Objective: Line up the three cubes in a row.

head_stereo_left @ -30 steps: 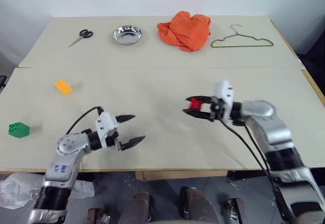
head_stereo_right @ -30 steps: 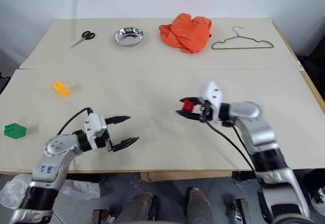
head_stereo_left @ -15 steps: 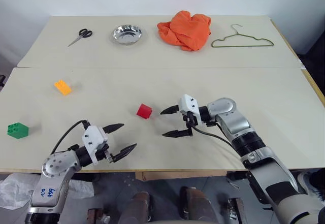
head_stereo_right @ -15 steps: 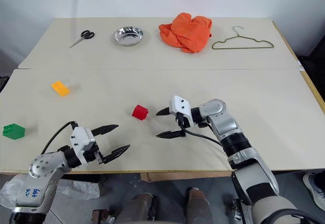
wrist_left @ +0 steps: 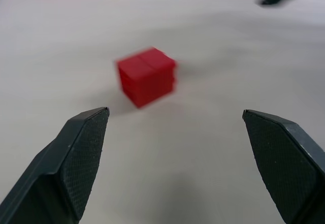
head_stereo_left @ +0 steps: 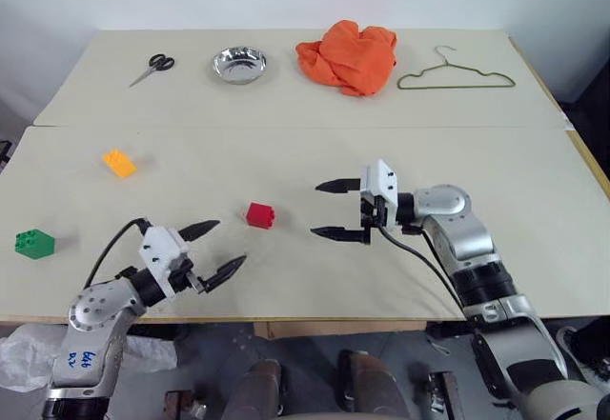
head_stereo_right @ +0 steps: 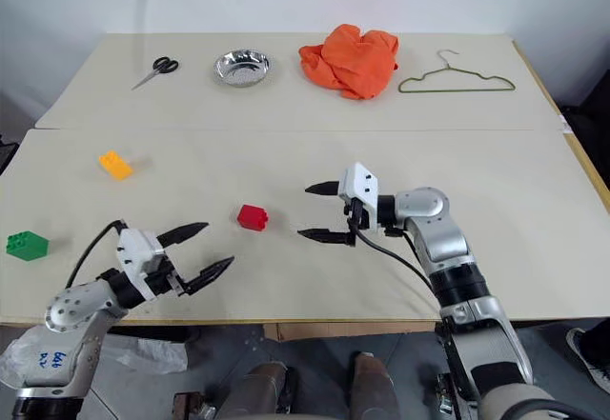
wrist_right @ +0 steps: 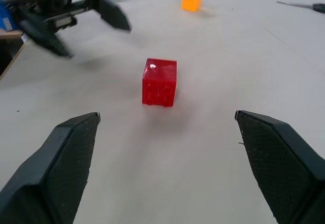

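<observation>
The red cube (head_stereo_left: 259,214) lies free on the near table, between my two grippers, and appears again in the left wrist view (wrist_left: 147,75) and the right wrist view (wrist_right: 160,81). The orange-yellow cube (head_stereo_left: 119,163) sits to the left, farther back. At the far left lies the green cube (head_stereo_left: 34,243). My right gripper (head_stereo_left: 335,210) is open just right of the red cube, fingers pointing left at it. My left gripper (head_stereo_left: 212,250) is open near the front edge, pointing towards the red cube with nothing between its fingers.
On the far table lie scissors (head_stereo_left: 152,69), a steel bowl (head_stereo_left: 238,64), a crumpled orange cloth (head_stereo_left: 347,55) and a wire hanger (head_stereo_left: 456,75). A seam (head_stereo_left: 305,127) runs between the two tables. The near table's front edge (head_stereo_left: 315,320) is close to my left gripper.
My right gripper let go of the red cube, which now rests on the table, and drew back to the right, open. My left gripper shifted left and turned towards the cube.
</observation>
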